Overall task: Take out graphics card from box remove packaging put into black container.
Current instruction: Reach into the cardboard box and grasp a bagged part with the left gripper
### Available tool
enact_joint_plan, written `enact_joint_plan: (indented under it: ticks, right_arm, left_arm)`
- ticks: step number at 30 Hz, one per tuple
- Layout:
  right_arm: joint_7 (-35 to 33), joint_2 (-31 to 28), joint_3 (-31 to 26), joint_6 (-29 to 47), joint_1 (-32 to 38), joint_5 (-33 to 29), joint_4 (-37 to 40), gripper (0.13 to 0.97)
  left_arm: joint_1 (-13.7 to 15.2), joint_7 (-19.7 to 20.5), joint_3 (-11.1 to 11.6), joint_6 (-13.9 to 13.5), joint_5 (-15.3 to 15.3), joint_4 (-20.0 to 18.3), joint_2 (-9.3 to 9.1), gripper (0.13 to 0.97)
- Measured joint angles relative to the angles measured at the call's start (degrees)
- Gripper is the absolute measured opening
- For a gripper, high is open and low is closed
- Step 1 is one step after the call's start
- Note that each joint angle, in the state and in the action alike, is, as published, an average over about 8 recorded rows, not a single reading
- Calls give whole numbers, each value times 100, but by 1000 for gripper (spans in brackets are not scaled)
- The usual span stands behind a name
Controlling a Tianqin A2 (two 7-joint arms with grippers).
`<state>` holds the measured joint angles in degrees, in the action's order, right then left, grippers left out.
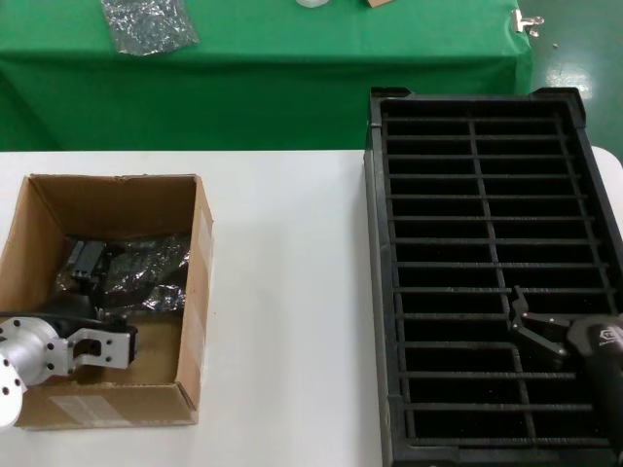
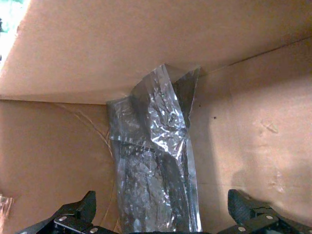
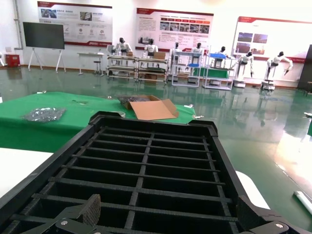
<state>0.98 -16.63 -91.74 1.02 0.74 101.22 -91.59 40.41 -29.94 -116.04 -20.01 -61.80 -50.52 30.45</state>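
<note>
Here the task stands at its first step, judging from how things lie. The box (image 1: 107, 297), a brown carton at 9 o'clock on the white surface (image 1: 282, 292), contains the packaging (image 2: 156, 165), a wrinkled grey shiny bag resting on the carton floor; the graphics card is presumably inside the bag, though the card itself cannot be made out with certainty. The left end effector (image 1: 83, 282) is lowered into the box from its 9 o'clock side, and the left wrist view shows its fingers (image 2: 78, 212) spread on either side of the bag, gripping nothing. The black container (image 1: 487, 282), a slotted tray at 3 o'clock, holds no card in any visible slot. The right end effector (image 1: 521, 316) hovers over the tray's 5 o'clock portion with fingers apart and empty. Lifting the bagged card out, stripping the bag and slotting the card all appear to remain. No brand or label is legible on box, bag or tray; red-headed wall posters (image 3: 75, 22) in the distance carry writing too small to read. A second crumpled bag (image 1: 148, 24) lies on the green table (image 1: 292, 78) at 12 o'clock.
</note>
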Motion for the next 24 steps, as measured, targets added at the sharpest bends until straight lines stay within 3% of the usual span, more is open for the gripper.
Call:
enact_joint_plan:
  ticks: [5, 14, 24]
  right_arm:
    - [0, 0, 0, 0, 0, 0, 0, 966]
    - [0, 0, 0, 0, 0, 0, 0, 966]
    - [0, 0, 0, 0, 0, 0, 0, 966]
  left_arm:
    - [13, -209, -52, 119, -160, 110, -32, 945]
    - [48, -463, -76, 316, -416, 243, -73, 858]
    - [36, -543, -43, 513, -481, 188, -66, 678]
